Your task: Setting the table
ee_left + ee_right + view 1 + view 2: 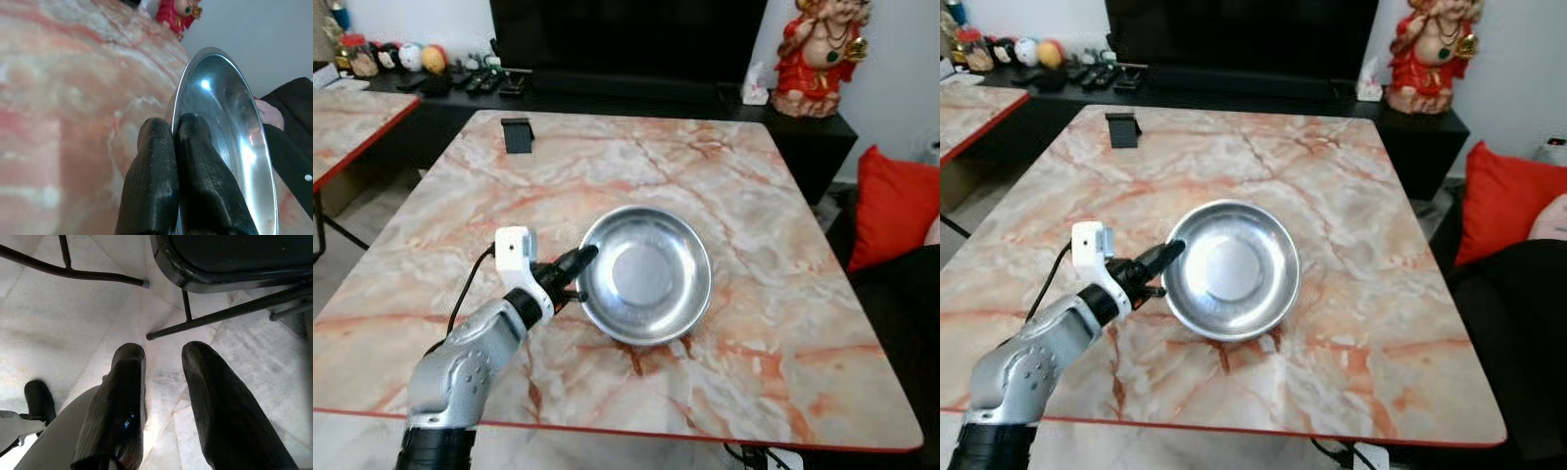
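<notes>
A shiny metal bowl (646, 274) is held up above the marble-patterned table (754, 166), slightly nearer than its middle. My left gripper (582, 259) reaches in from the left, its black fingers shut on the bowl's left rim. In the left wrist view the rim runs between the two pressed fingertips (156, 142), and the bowl (225, 107) curves away beyond them. My right gripper (164, 352) hangs open over the pale tiled floor, holding nothing.
A small black stand (517, 134) sits at the table's far left. Behind it are a dark TV cabinet (626, 93) and a red figurine (820, 54). A red cushion (893, 206) lies to the right, a second table (352, 122) to the left. Chair legs (215, 316) stand near the right gripper.
</notes>
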